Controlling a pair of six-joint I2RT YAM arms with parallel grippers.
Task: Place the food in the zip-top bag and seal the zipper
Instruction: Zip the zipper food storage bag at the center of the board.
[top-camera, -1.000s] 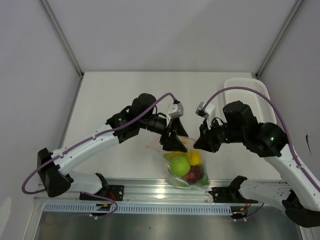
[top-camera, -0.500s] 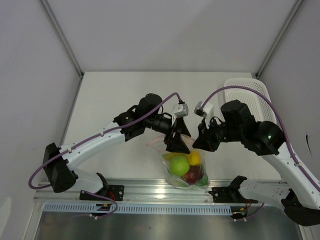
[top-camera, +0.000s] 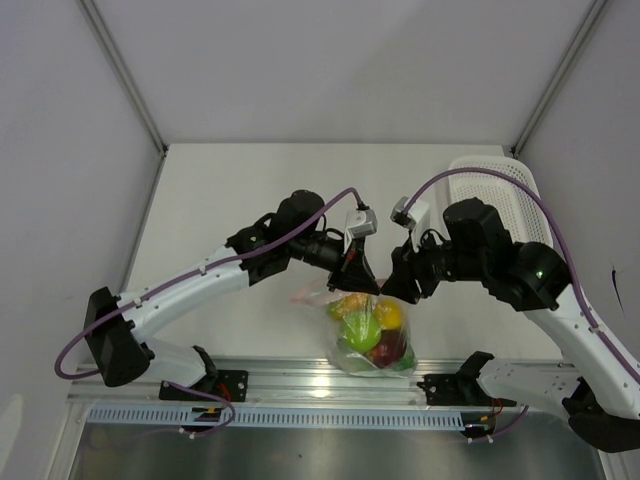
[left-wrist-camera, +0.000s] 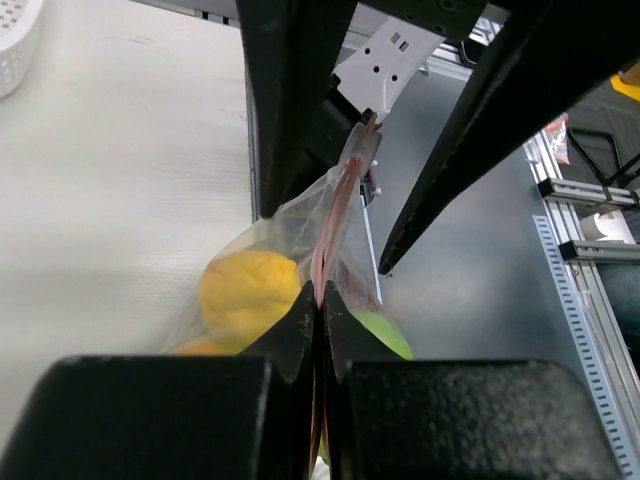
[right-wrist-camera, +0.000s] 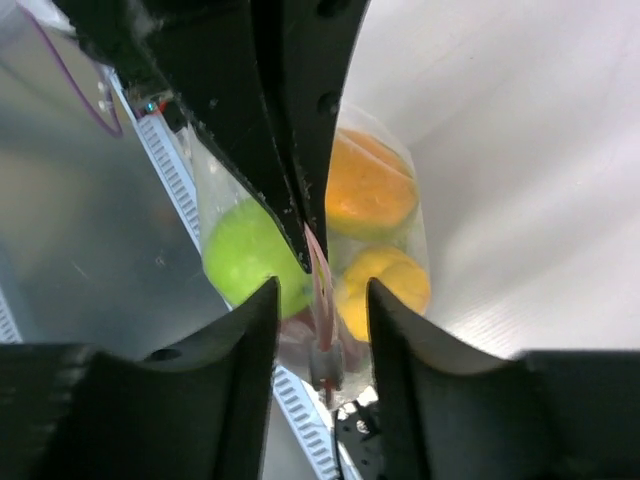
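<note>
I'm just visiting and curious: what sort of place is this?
Probably a robotics test cell: plain white walls, two arms bolted to a metal rail, a zip-top bag of toy fruit.

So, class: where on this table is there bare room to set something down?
Bare: the table's far half, along the back wall, left of the basket. Crowded: where left gripper and right gripper meet at the bag.

The zip-top bag (top-camera: 310, 294) sits at the desk's (top-camera: 230, 200) 6 o'clock edge, between the two arms, with the food (top-camera: 365, 330) inside it. The zipper (left-wrist-camera: 335, 215) lies along its 12 o'clock side. The left gripper (top-camera: 367, 285) is on it from 10 o'clock, and the right gripper (top-camera: 392, 292) straddles it from 2 o'clock. The basket (top-camera: 490, 180) stands well apart at 2 o'clock.
</note>
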